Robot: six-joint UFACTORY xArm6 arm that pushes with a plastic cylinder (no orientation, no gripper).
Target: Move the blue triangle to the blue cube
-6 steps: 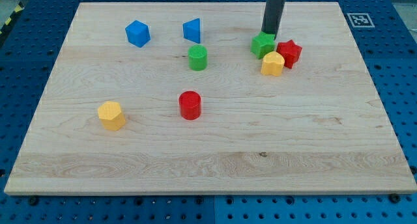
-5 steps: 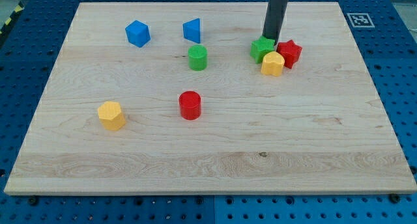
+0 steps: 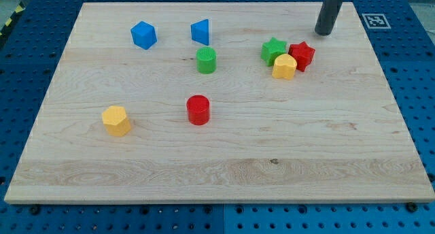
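Note:
The blue triangle [image 3: 200, 31] sits near the view's top, left of centre. The blue cube [image 3: 143, 35] lies to its left, a short gap apart. My tip [image 3: 323, 33] is at the view's top right, well to the right of both blue blocks. It stands above and to the right of the red star [image 3: 302, 55], touching no block.
A green cylinder [image 3: 206, 60] lies just below the blue triangle. A green star [image 3: 273, 51], the red star and a yellow block [image 3: 284, 67] cluster at right. A red cylinder [image 3: 198, 109] sits mid-board and a yellow block [image 3: 116, 120] at lower left.
My tip has left the green star's top edge and moved right and slightly up toward the board's top right. No block has moved.

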